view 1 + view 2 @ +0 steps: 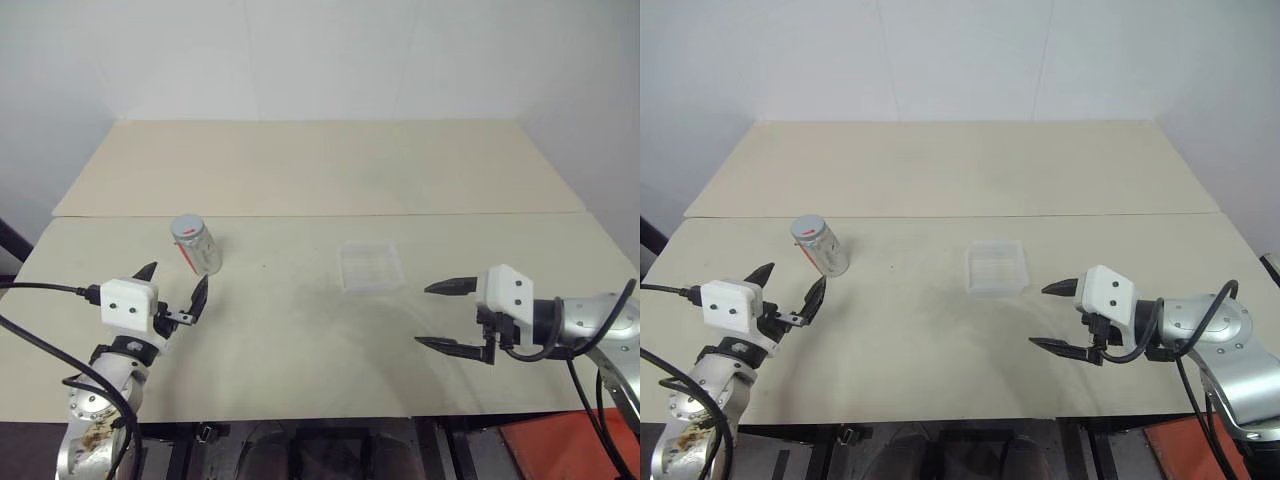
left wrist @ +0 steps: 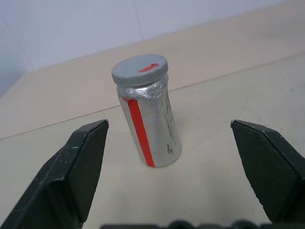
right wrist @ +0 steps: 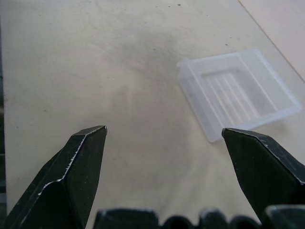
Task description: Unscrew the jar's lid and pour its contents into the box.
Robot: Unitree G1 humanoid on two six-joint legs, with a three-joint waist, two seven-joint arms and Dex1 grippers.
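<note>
The jar (image 1: pixel 196 246) stands upright on the table at the left, silver with a red stripe down its side (image 2: pixel 148 121). Its grey lid (image 2: pixel 140 69), marked with a small red dash, sits screwed on top. The contents are not discernible through the jar wall. My left gripper (image 1: pixel 176 285) hovers just in front of the jar, open, with nothing between its fingers. The transparent box (image 1: pixel 369 265) lies flat near the table's middle (image 3: pixel 238 93). To the right of the box my right gripper (image 1: pixel 437 315) stands open and holds nothing, pointing leftward.
The pale wooden table (image 1: pixel 300 340) is made of two boards with a seam across behind the jar and box. A white wall rises beyond the far board. The table's front edge runs just below both grippers.
</note>
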